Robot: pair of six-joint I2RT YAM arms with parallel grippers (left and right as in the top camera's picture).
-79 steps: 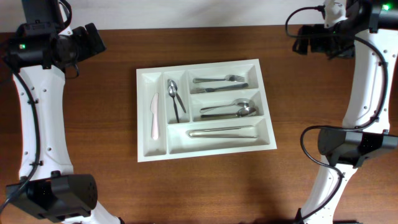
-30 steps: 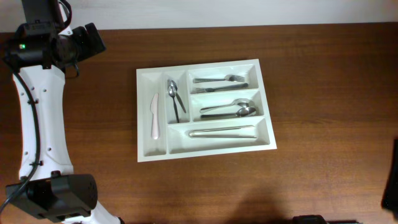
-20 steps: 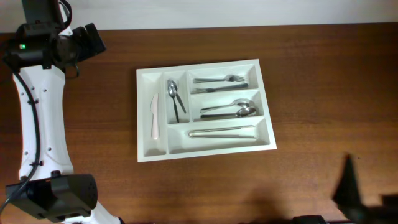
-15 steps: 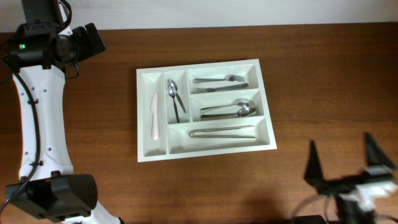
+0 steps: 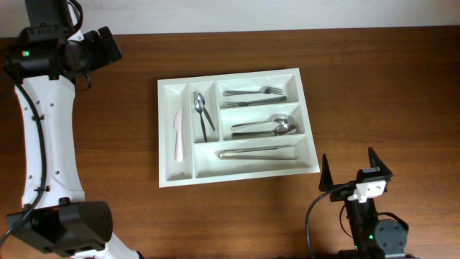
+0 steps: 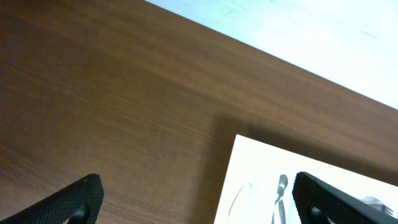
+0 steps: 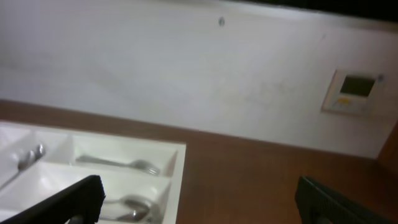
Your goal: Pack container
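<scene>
White container (image 5: pixel 177 171); brown table (image 5: pixel 381 93) (wood-grained)

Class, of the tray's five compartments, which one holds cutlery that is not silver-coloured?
The narrow compartment at the tray's left edge in the overhead view: it holds one white knife; the other four hold shiny metal pieces.

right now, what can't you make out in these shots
Left wrist: most of the container is cut off by the bottom edge; cutlery blurred.
Right wrist: container cut off left and below; wall panel too blurred to read.
Overhead: long utensil in the bottom compartment too small to identify.
</scene>
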